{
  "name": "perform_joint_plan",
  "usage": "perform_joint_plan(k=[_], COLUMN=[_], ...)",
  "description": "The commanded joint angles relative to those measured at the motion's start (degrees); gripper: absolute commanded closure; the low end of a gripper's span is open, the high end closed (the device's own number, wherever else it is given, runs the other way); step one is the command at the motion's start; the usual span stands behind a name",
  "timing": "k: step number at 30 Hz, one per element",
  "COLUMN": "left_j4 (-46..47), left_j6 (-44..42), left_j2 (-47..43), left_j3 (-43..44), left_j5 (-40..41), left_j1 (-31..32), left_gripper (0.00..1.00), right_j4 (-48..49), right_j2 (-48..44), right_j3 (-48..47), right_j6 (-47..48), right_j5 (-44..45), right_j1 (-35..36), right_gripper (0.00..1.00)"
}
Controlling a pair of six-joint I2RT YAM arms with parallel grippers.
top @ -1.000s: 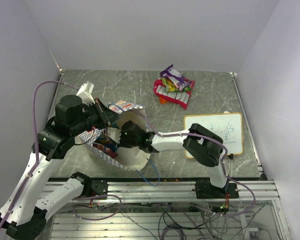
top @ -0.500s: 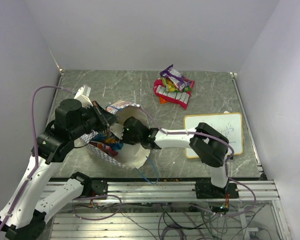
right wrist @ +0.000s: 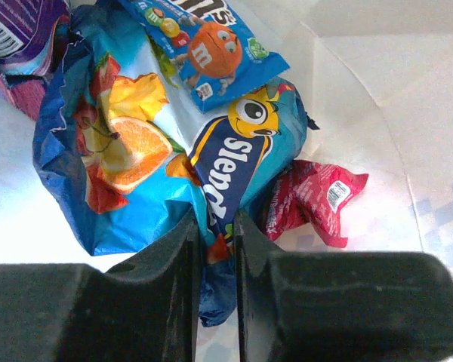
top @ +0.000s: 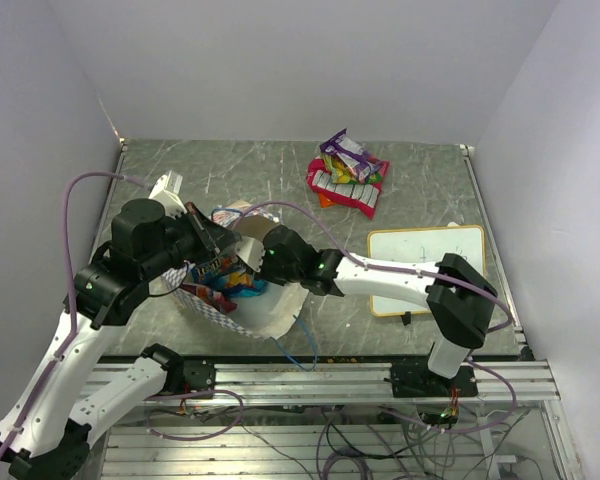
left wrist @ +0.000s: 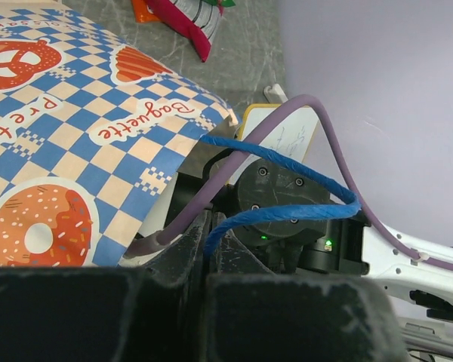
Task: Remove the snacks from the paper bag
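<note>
The paper bag [top: 268,316] lies on its side, mouth toward the right arm; the left wrist view shows its blue checkered print [left wrist: 83,136]. My left gripper [top: 208,238] [left wrist: 210,241] is shut on the bag's blue string handle [left wrist: 287,162]. In the bag's mouth, my right gripper [top: 257,268] [right wrist: 217,234] is shut on a large blue snack packet [right wrist: 166,181] [top: 242,285]. Inside the bag a blue candy packet [right wrist: 211,53], a red packet [right wrist: 309,200] and a purple one [right wrist: 15,30] lie around it. More snacks [top: 345,175] are piled on the table's far side.
A white framed writing board [top: 427,262] lies to the right, partly under my right arm. The bag's other blue string handle [top: 302,350] trails near the table's front edge. Walls close in on the left, back and right.
My right gripper has narrowed onto the blue packet and the right arm has risen a little, still in the bag's mouth. The left gripper keeps its hold on the handle.
</note>
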State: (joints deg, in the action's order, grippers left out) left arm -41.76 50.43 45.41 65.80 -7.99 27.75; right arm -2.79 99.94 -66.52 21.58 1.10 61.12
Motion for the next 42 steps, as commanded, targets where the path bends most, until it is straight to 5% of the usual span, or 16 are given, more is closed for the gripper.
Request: perform_joint_plan(k=[1,7,13,26,31,38,42], left_j4=[0.7,1.1,-0.8,1.4,1.8,1.5,1.5], left_j6=[-0.2,-0.4,-0.7,-1.0,-0.7,-1.7,-3.1], left_j2=[0.9,2.4,1.8,4.0,3.4,4.5,5.8], left_j3=[-0.8,-0.4,-0.7,-1.1,-2.1,-1.1,0.3], left_j5=[1.0,0.1,1.0,-2.7,-2.9,-3.5,-3.5], left_j1=[0.2,0.2,0.2,0.2,0.2,0.2,0.2], left_gripper=[0.93,0.93,0.93,0.93,0.93,0.93,0.93], right_j4=[-0.9,-6.2,-4.7,-3.6,-8.5,-10.9,-11.1], right_j2=[-5.4,-7.3,-9.9,-8.4,-5.0,-0.9,1.5], right_j3=[-1.7,-4.6,5.0,9.6,5.6,4.0,3.0], right_j6=[-0.1,3.8,9.8,13.6,19.5,20.8,18.8], right_j5=[1.8,4.7,-1.0,-5.1,-8.5,-8.6,-5.1], right_j1=[-0.2,0.7,0.1,-0.2,-1.3,-1.5,-1.5], right_gripper=[1.0,1.0,0.98,0.32,0.2,0.21,0.35])
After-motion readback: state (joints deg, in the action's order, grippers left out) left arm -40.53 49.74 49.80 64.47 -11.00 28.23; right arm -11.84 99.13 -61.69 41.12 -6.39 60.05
